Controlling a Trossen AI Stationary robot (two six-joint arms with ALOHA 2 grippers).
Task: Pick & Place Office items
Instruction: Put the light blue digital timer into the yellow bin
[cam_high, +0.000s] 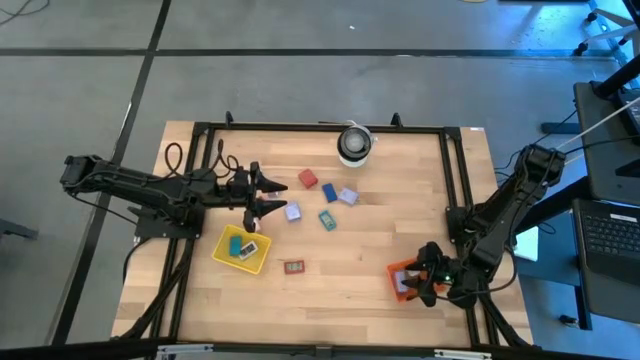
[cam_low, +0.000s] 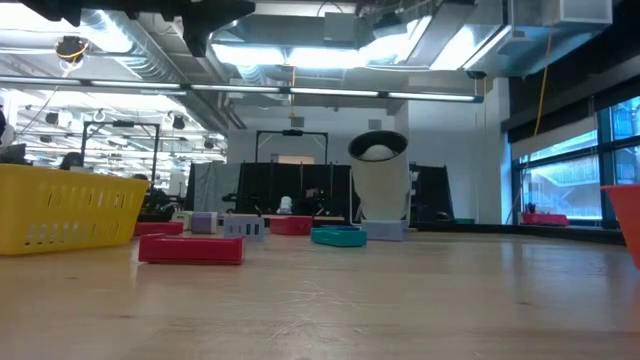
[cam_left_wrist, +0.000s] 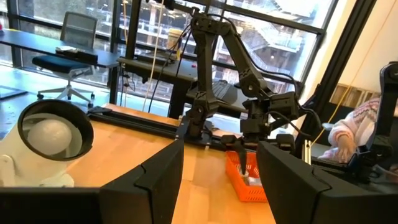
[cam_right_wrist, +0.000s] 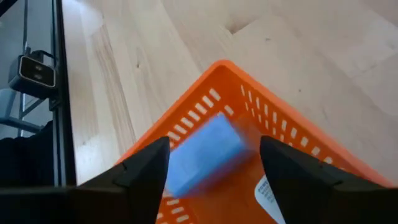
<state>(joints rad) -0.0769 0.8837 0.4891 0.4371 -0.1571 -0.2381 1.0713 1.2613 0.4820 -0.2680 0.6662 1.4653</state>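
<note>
Between the left gripper's (cam_left_wrist: 221, 180) spread fingers, the right gripper (cam_left_wrist: 249, 149) hangs over the orange tray (cam_left_wrist: 239, 183).

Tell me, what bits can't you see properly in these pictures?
- Orange tray, high view: the right gripper hides most of its inside.
- Blue block, right wrist view: blurred, so whether it touches the tray floor is unclear.
- Yellow tray, low view: cut off by the picture's edge; its wall hides the contents.
- Pieces in the yellow tray, high view: too small to read the white one's markings.
</note>
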